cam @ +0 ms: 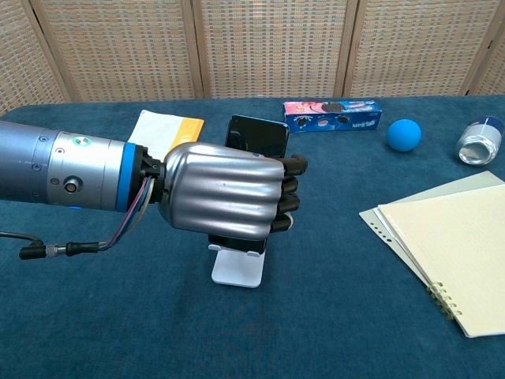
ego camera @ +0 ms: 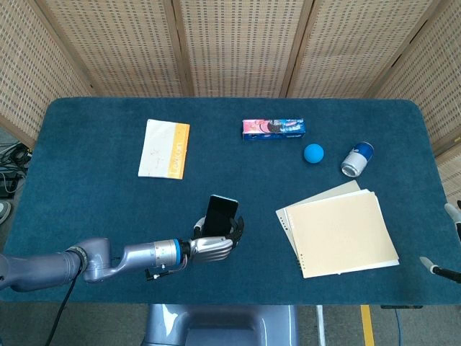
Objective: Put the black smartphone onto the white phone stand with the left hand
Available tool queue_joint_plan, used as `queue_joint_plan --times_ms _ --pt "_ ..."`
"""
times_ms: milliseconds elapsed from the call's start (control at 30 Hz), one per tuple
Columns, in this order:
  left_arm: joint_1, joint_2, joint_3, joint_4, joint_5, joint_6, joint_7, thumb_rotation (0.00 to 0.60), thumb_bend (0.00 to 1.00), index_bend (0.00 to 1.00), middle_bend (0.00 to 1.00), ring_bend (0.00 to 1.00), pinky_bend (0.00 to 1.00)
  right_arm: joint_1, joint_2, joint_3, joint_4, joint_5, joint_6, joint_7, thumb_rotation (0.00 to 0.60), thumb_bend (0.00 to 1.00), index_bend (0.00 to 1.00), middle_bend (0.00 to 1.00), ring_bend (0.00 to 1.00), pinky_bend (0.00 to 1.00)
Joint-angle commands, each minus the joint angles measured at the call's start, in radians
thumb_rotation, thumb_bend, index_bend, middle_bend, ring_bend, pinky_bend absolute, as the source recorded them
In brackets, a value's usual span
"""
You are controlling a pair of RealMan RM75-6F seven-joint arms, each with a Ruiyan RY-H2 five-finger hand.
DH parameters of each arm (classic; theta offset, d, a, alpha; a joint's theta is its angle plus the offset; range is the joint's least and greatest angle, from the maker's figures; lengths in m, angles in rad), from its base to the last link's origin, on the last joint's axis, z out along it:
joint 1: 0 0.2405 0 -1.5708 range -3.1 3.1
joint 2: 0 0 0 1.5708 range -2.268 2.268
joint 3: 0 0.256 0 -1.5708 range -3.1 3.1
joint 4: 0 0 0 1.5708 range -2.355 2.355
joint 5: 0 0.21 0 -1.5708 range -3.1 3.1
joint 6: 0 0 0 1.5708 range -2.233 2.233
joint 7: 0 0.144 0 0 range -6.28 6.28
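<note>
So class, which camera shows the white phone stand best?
The chest view: the white phone stand shows its base and lip clearly below the left hand gripping the phone. In the head view, hand and phone hide it almost entirely.

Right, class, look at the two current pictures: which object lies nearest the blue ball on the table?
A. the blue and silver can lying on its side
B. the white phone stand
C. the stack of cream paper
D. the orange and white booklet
A: in the head view the can lies just right of the blue ball, closer than anything else listed.
</note>
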Motion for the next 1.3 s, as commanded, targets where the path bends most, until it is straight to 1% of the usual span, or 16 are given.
queue_joint_plan --times_ms 33,100,133,233,300,533,633,733,833,900,933,1000,1033,1100,1233,1300 --pt "0.000 0.003 0.003 -0.002 0.002 0.000 0.000 0.600 0.01 0.14 0.15 0.25 0.25 0.000 0.000 0.000 -0.001 0.000 0.001 0.000 0.600 0.00 0.00 0.00 0.00 0.00" --pt "0.008 0.007 0.001 -0.011 -0.009 0.003 -0.001 0.600 0.00 0.04 0.05 0.16 0.23 -0.001 0.001 0.000 -0.002 -0.001 0.001 0.000 0.600 0.00 0.00 0.00 0.00 0.00" --pt "0.012 0.009 0.001 -0.015 -0.012 0.006 -0.001 0.600 0.00 0.01 0.01 0.11 0.20 -0.001 0.001 0.000 -0.002 -0.001 0.001 0.000 0.600 0.00 0.00 0.00 0.00 0.00" --pt "0.023 0.016 0.002 -0.027 -0.010 0.026 0.006 0.600 0.00 0.00 0.00 0.02 0.13 -0.002 0.002 0.000 -0.004 -0.001 0.002 0.000 0.600 0.00 0.00 0.00 0.00 0.00" --pt "0.030 0.024 0.005 -0.034 -0.006 0.038 0.010 0.600 0.00 0.00 0.00 0.00 0.10 -0.002 0.003 -0.001 -0.006 -0.003 0.004 0.000 0.600 0.00 0.00 0.00 0.00 0.00" --pt "0.065 0.076 0.020 -0.070 0.005 0.096 0.008 0.600 0.00 0.00 0.00 0.00 0.04 -0.007 0.006 -0.004 -0.011 -0.012 0.015 0.003 0.600 0.00 0.00 0.00 0.00 0.00" --pt "0.100 0.120 0.020 -0.106 0.005 0.176 -0.017 0.600 0.00 0.00 0.00 0.00 0.00 -0.010 0.009 -0.006 -0.014 -0.021 0.023 0.004 0.600 0.00 0.00 0.00 0.00 0.00" --pt "0.154 0.162 0.011 -0.146 -0.016 0.285 -0.067 0.600 0.00 0.00 0.00 0.00 0.00 -0.012 0.010 -0.009 -0.018 -0.027 0.028 0.005 0.600 0.00 0.00 0.00 0.00 0.00" --pt "0.262 0.188 -0.007 -0.199 -0.095 0.459 -0.155 0.600 0.00 0.00 0.00 0.00 0.00 -0.013 0.012 -0.010 -0.019 -0.031 0.030 0.009 0.600 0.00 0.00 0.00 0.00 0.00" --pt "0.328 0.186 -0.015 -0.222 -0.151 0.547 -0.198 0.600 0.00 0.00 0.00 0.00 0.00 -0.014 0.013 -0.011 -0.020 -0.032 0.031 0.012 0.600 0.00 0.00 0.00 0.00 0.00" --pt "0.390 0.177 -0.017 -0.238 -0.204 0.627 -0.247 0.600 0.00 0.00 0.00 0.00 0.00 -0.015 0.014 -0.011 -0.020 -0.032 0.032 0.014 0.600 0.00 0.00 0.00 0.00 0.00" --pt "0.489 0.155 -0.008 -0.247 -0.276 0.746 -0.332 0.600 0.00 0.00 0.00 0.00 0.00 -0.016 0.014 -0.012 -0.017 -0.031 0.033 0.017 0.600 0.00 0.00 0.00 0.00 0.00" --pt "0.521 0.147 -0.001 -0.245 -0.294 0.783 -0.363 0.600 0.00 0.00 0.00 0.00 0.00 -0.016 0.014 -0.011 -0.016 -0.030 0.033 0.018 0.600 0.00 0.00 0.00 0.00 0.00" --pt "0.619 0.124 0.021 -0.239 -0.358 0.881 -0.469 0.600 0.00 0.00 0.00 0.00 0.00 -0.018 0.015 -0.010 -0.011 -0.024 0.033 0.023 0.600 0.00 0.00 0.00 0.00 0.00" --pt "0.767 0.118 0.060 -0.269 -0.488 0.964 -0.650 0.600 0.00 0.00 0.00 0.00 0.00 -0.018 0.015 -0.004 -0.009 -0.016 0.033 0.025 0.600 0.00 0.00 0.00 0.00 0.00" --pt "0.802 0.127 0.068 -0.274 -0.510 0.983 -0.697 0.600 0.00 0.00 0.00 0.00 0.00 -0.018 0.014 -0.004 -0.011 -0.016 0.033 0.018 0.600 0.00 0.00 0.00 0.00 0.00"
